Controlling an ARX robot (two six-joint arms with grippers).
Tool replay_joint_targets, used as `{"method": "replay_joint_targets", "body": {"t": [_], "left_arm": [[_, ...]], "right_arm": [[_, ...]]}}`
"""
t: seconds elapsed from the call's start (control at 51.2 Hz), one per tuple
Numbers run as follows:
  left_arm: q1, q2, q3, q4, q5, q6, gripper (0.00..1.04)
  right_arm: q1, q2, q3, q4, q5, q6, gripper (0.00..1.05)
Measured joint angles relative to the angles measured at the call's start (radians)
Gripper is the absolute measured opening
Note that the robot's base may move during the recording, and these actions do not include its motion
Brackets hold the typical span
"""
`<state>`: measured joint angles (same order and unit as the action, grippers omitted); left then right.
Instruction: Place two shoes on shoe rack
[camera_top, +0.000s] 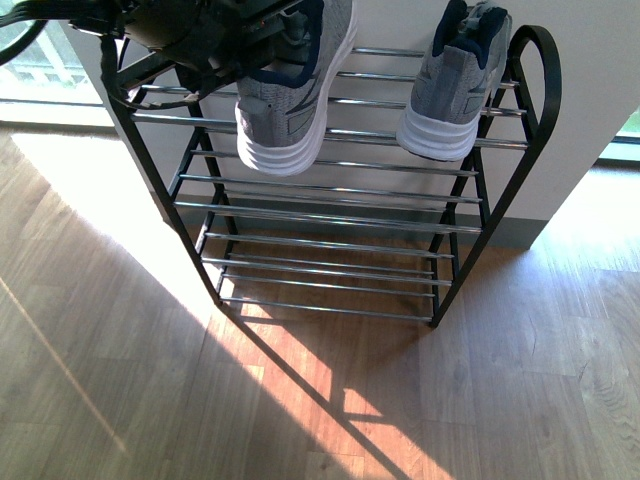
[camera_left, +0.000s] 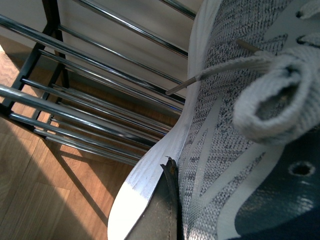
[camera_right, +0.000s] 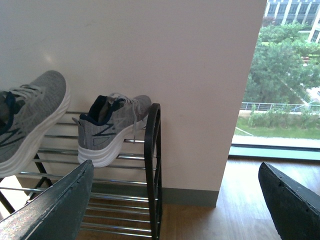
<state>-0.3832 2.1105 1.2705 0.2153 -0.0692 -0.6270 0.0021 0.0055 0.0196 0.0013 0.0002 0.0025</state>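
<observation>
The shoe rack (camera_top: 330, 215) of black uprights and silver rods stands against a white wall. One grey sneaker (camera_top: 455, 85) rests on its top shelf at the right, heel toward me; it also shows in the right wrist view (camera_right: 107, 130). My left gripper (camera_top: 255, 40) is shut on the second grey sneaker (camera_top: 295, 95), holding it over the top shelf's left part, heel hanging past the front rods. In the left wrist view a finger (camera_left: 162, 210) presses its white sole (camera_left: 145, 180). My right gripper (camera_right: 175, 200) is open and empty, right of the rack.
The rack's lower shelves (camera_top: 320, 265) hold nothing. Wooden floor (camera_top: 300, 400) with a sunlit patch lies before the rack. A white wall (camera_right: 165, 60) backs it, with a window (camera_right: 285, 75) to its right. The rack's black side loop (camera_right: 152, 165) is near my right gripper.
</observation>
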Motion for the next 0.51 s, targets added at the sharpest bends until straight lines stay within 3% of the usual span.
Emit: {"method": "replay_joint_targets", "body": {"t": [0.293, 0.507], "left_arm": [[0.004, 0.182, 0.26, -0.1, 0.12, 0.043, 0.02], [0.0, 0.275, 0.406, -0.179, 0.126, 0.06, 0.02]], "right_arm": [[0.0, 0.0, 0.0, 0.0, 0.0, 0.0, 0.96], [0.0, 0.0, 0.0, 0.0, 0.0, 0.0, 0.96]]}}
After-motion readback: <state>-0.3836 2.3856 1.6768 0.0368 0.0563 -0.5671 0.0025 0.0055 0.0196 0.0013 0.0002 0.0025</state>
